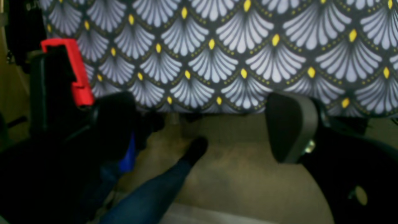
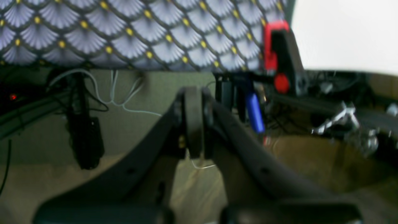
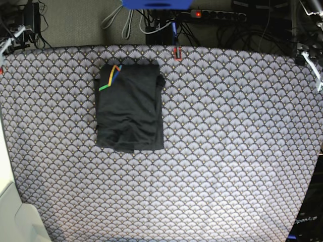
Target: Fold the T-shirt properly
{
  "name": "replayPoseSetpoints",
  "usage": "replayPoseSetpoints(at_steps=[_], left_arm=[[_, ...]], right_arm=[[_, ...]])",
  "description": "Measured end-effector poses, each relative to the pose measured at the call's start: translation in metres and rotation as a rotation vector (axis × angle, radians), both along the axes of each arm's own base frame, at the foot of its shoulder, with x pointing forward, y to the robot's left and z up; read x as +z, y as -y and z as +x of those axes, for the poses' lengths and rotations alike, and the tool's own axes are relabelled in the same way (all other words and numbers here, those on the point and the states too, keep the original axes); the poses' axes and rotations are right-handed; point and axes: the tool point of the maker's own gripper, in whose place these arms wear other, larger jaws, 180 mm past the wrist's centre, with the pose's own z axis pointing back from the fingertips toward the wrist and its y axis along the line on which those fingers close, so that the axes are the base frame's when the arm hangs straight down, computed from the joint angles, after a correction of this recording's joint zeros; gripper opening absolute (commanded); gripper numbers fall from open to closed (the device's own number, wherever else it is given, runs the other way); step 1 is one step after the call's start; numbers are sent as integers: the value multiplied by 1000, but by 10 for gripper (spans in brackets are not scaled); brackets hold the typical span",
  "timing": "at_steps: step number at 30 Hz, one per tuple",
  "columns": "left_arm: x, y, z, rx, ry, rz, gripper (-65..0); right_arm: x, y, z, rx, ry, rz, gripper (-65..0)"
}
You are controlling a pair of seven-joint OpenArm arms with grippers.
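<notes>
The T-shirt [image 3: 130, 108] lies folded into a dark rectangle on the patterned tablecloth [image 3: 227, 126], left of centre toward the far edge, its coloured striped mark [image 3: 112, 76] at the top left corner. No arm shows in the base view. The left wrist view has my left gripper [image 1: 202, 130] open, fingers [image 1: 289, 127] wide apart with nothing between them, hanging past the cloth's edge over the floor. In the right wrist view my right gripper [image 2: 193, 124] is shut, pads pressed together on nothing, also off the table edge. Neither wrist view shows the T-shirt.
A red clamp [image 1: 73, 71] grips the table edge beside the left gripper, another red clamp [image 2: 275, 53] beside the right. A leg in blue jeans with a dark shoe [image 1: 194, 152] is on the floor. Cables [image 2: 102, 93] and a power strip [image 3: 217, 15] lie behind the table.
</notes>
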Motion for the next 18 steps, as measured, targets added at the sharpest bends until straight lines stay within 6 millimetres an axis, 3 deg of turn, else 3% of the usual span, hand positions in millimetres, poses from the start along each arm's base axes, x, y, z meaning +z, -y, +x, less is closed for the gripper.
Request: replayPoseSetpoints(at_steps=[3,5,8,10,12,14,16,18], left_arm=[[-6,2,-17,3,-10,-13,0],[-34,5,-81,33,-237,26,0],[-66,50,-148,29,-329,-113,0],[-72,57,-167,52,-358,-114,0],[-71,59,-165,49,-333,-119,0],[-73,68,-161,60,-279,-142,0],[-74,76,-183,97,-280,-166,0],[-76,80,-220,139,-338,-172,0]], right_arm=[[1,6,-10,-42,-6,-6,-650],[8,17,-16,-77,7,-26,-650],[16,30,-31,-124,2,-57,-650],[11,36,-49,-166,-27,-55,-650],[3,41,-67,-202,-80,-46,-650],[-4,41,-74,-211,-85,-17,-650],[-15,41,-87,-234,-115,14,-650],[-27,41,-108,-270,-181,34,-650]])
